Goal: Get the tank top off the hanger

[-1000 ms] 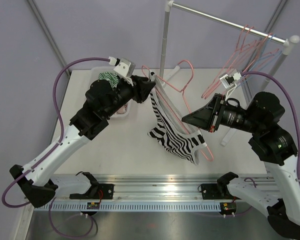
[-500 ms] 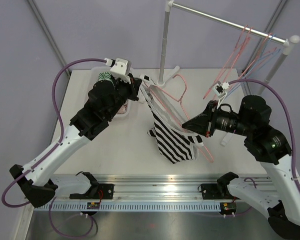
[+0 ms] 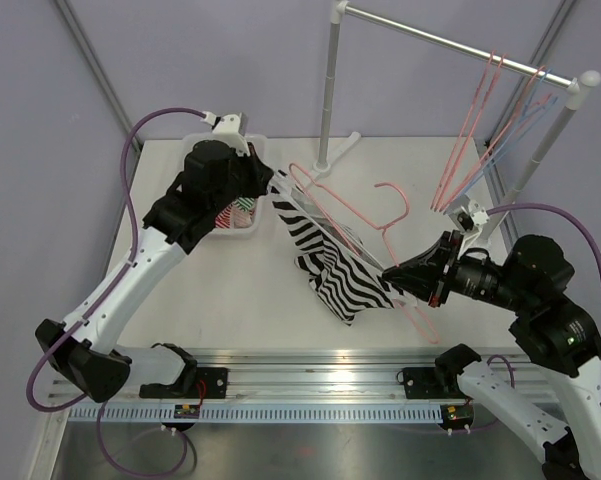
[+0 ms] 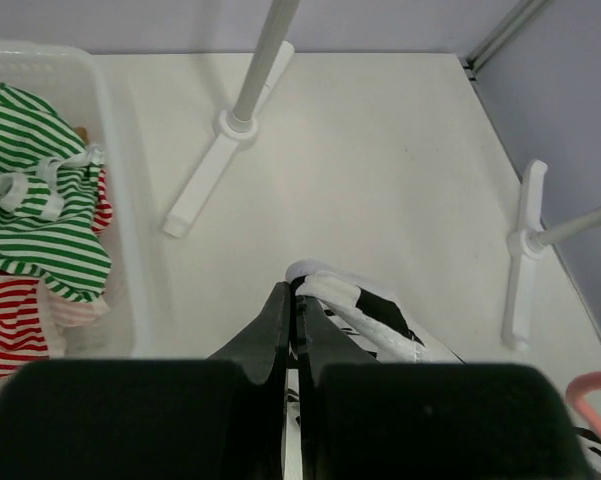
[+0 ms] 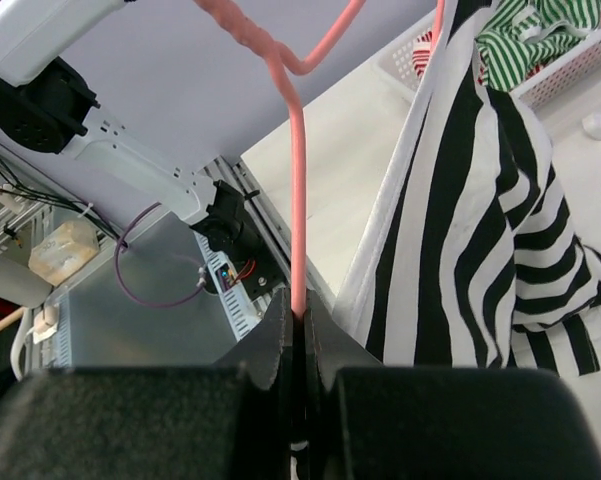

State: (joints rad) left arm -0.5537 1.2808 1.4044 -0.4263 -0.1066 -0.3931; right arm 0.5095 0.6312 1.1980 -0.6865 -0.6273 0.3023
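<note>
Striped black-and-white tank top (image 3: 330, 265) hangs stretched over the middle of the tabletop (image 3: 230, 290), sagging toward the near edge.

- Progress: partly done, by my reading. The cloth looks drawn along one arm of the pink hanger (image 5: 296, 180) but is not free of it. The last strap has yet to slip off.
- Left pincer (image 3: 267, 182): pressed together, pinching the top's white-edged strap, up toward the far-left corner.
- Right pincer (image 3: 392, 275): pinching the hanger wire just beside the garment's lower end, not touching cloth.

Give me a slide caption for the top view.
Left gripper pinches the striped tank top while the right gripper clamps the pink hanger.
</note>
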